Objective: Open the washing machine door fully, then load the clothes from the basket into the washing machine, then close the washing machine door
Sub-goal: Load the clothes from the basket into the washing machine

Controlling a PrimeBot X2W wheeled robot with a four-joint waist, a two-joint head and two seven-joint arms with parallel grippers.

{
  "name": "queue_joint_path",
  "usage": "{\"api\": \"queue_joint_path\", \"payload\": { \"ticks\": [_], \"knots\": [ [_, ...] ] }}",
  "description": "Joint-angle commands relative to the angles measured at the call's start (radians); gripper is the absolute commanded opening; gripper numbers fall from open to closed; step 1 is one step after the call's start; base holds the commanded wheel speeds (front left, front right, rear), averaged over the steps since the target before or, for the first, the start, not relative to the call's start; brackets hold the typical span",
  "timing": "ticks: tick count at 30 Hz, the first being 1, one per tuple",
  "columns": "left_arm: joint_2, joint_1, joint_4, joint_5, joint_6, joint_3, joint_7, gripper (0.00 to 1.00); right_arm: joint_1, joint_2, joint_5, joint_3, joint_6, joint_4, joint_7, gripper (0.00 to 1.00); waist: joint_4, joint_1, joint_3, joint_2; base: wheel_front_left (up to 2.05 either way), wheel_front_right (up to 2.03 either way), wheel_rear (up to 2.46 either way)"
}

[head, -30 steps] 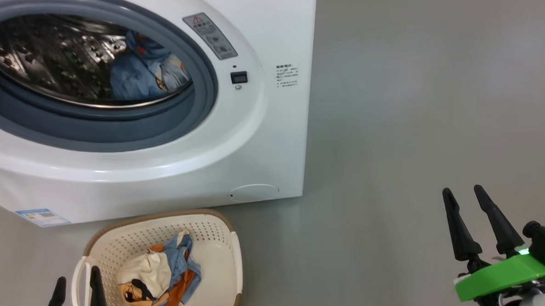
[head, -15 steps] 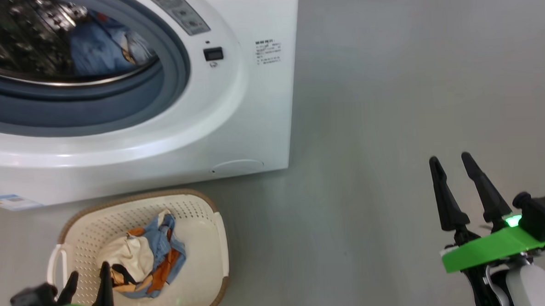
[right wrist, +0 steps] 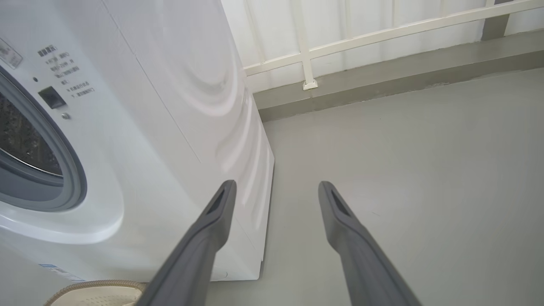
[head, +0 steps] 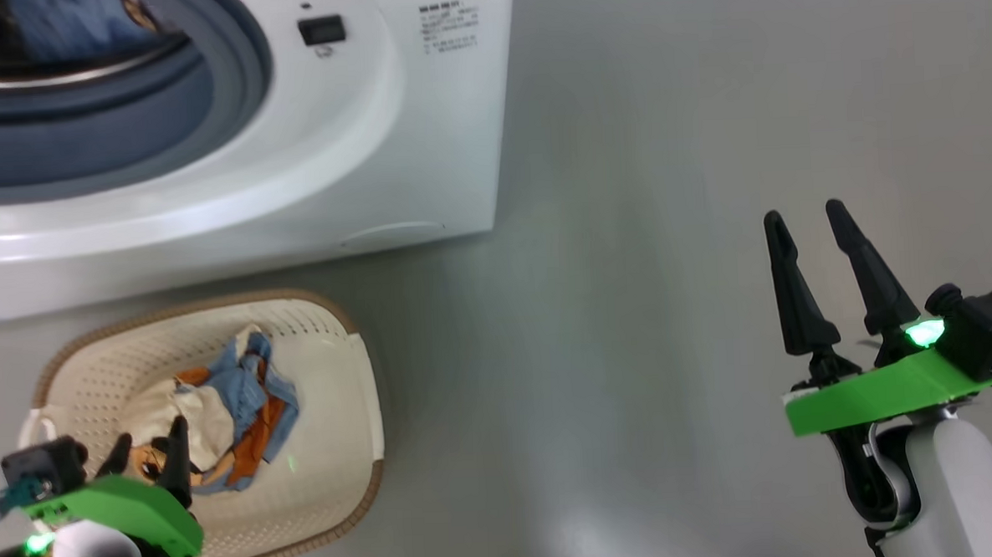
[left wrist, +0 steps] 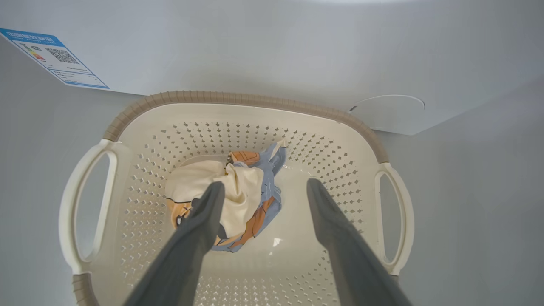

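The left pincer hangs open just above the clothes in the basket, on the floor before the washing machine, likely ready to grasp them; the right pincer, also open, is well apart.

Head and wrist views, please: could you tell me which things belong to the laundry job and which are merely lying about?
Job in hand:
washing machine
basket
clothes in it
left gripper, open over the basket
right gripper, open, off to the side

Merely there:
floor
railing
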Motion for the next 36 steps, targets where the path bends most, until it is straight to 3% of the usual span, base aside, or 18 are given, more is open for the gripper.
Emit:
{"api": "queue_joint_path", "payload": {
  "ticks": [1, 12, 22, 36],
  "knots": [
    [0.050, -0.024, 0.012, -0.014, -0.002, 0.015, -0.006, 1.00, -0.011, 0.001, -0.018, 0.024, 0.002, -0.027, -0.005, 1.00, -0.020, 0.0000, 0.063, -0.0001, 0.00, 0.00, 0.00],
    [0.095, -0.170, 0.185, -0.120, -0.002, -0.117, 0.028, 1.00, -0.064, 0.009, -0.034, 0.043, 0.002, -0.049, -0.005, 1.00, -0.044, 0.0000, 0.161, -0.0001, 0.00, 0.00, 0.00],
    [0.140, -0.273, 0.259, -0.173, -0.002, -0.203, 0.095, 1.00, -0.095, 0.010, -0.046, 0.056, 0.002, -0.072, -0.005, 1.00, -0.063, 0.0000, 0.245, -0.0001, 0.00, 0.00, 0.00],
    [0.176, -0.362, 0.298, -0.228, -0.002, -0.239, 0.125, 1.00, -0.138, 0.009, -0.061, 0.080, 0.002, -0.099, -0.005, 1.00, -0.072, 0.0000, 0.336, -0.0001, 0.00, 0.00, 0.00]
  ]
}}
